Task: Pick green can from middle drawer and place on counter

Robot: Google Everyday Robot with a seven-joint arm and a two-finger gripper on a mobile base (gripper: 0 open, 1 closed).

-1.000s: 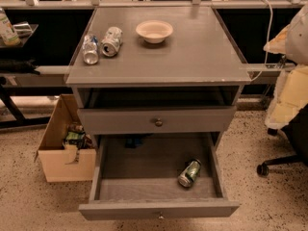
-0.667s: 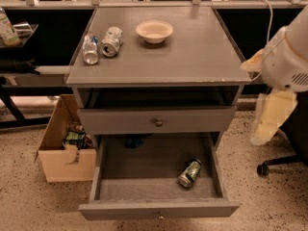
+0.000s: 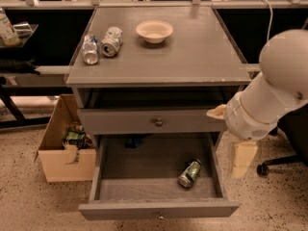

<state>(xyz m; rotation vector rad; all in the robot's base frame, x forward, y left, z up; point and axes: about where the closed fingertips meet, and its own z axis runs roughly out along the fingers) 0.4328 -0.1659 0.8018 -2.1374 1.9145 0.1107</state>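
Green can (image 3: 190, 173): we see it lying on its side on the bottom of the middle drawer (image 3: 96, 170), toward the front right, set at a slant, near the right wall.
Middle drawer: deep and grey, and it is pulled well out of the cabinet toward us.
Gripper (image 3: 243, 159): it hangs outside the drawer, just beyond its right wall and below counter height, over the floor (image 3: 33, 206) and apart from the green can. It is open.
Arm (image 3: 269, 90): white, with a rounded joint beside the counter's right edge, sloping down and left to the gripper.
Top drawer (image 3: 120, 121): shallower, directly above the middle one, with a round metal knob (image 3: 158, 122) at its centre.
Counter (image 3: 197, 57): flat grey, pale and worn along the front edge. Two silver cans (image 3: 90, 48) (image 3: 111, 41) lie just beside each other at the left rear. A pale bowl (image 3: 154, 31) stands upright at the rear middle.
Floor: speckled beige.
Box (image 3: 60, 163): open cardboard box on the floor left of the cabinet, with clutter inside.
Room: dark shelving runs behind on both sides, and a chair base (image 3: 272, 165) shows at the right.
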